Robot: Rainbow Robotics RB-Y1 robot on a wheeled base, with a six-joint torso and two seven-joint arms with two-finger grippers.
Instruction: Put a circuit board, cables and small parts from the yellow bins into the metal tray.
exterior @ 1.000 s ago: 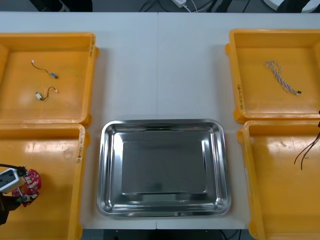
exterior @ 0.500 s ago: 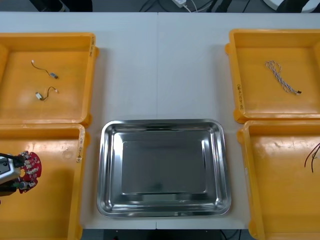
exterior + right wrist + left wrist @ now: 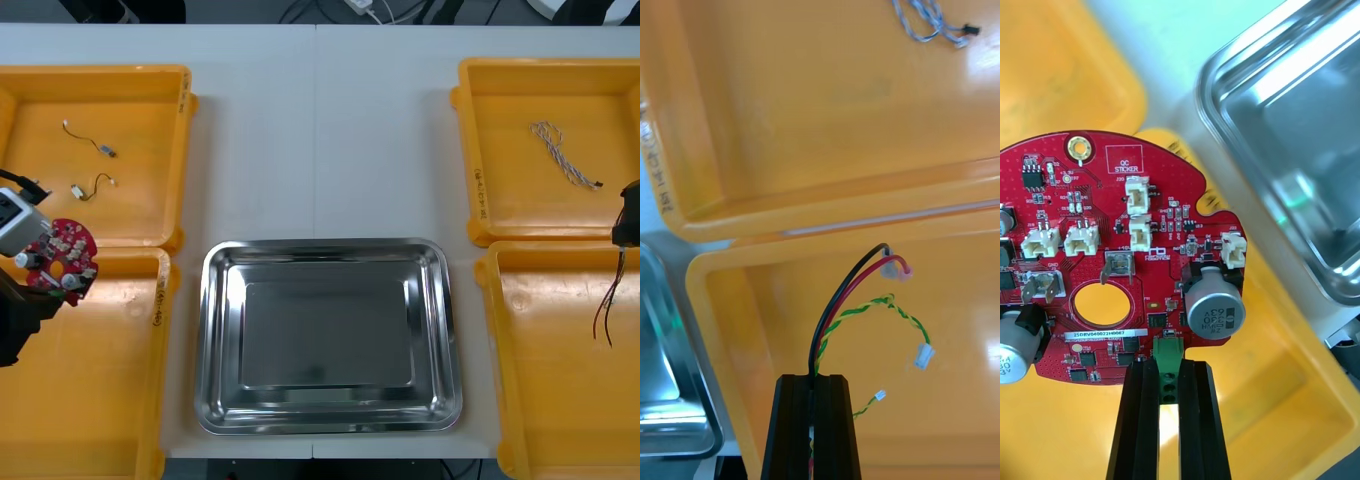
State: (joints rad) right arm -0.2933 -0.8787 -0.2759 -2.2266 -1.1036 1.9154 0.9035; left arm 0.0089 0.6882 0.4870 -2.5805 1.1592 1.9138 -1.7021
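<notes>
Board: the round red circuit board (image 3: 1097, 202) hangs over the rim where the near left bin (image 3: 100, 420) and far left bin (image 3: 140, 215) meet, its face of white sockets and grey cylinders turned to my wrist camera
Left pincer: my left pincer (image 3: 1169, 369) is clenched on the green connector (image 3: 1168, 351) at the board's edge; from the front I see it at the left edge of the worktop (image 3: 320, 130)
Right pincer: my right pincer (image 3: 812, 384) is clenched on the green and yellow twisted cable (image 3: 893, 266), with a black and a red wire running alongside; it sits at the right edge, over the seam between the far right bin (image 3: 470, 150) and near right bin (image 3: 500, 380)
Cable ends: they dangle free over the near right bin, white plugs at the tips
Tray: the metal tray (image 3: 325, 246) lies bare and shiny between the near bins
Far right bin: the twisted blue and white cable (image 3: 562, 155) lies on its floor
Far left bin: two short black cables (image 3: 92, 185) lie apart from each other
</notes>
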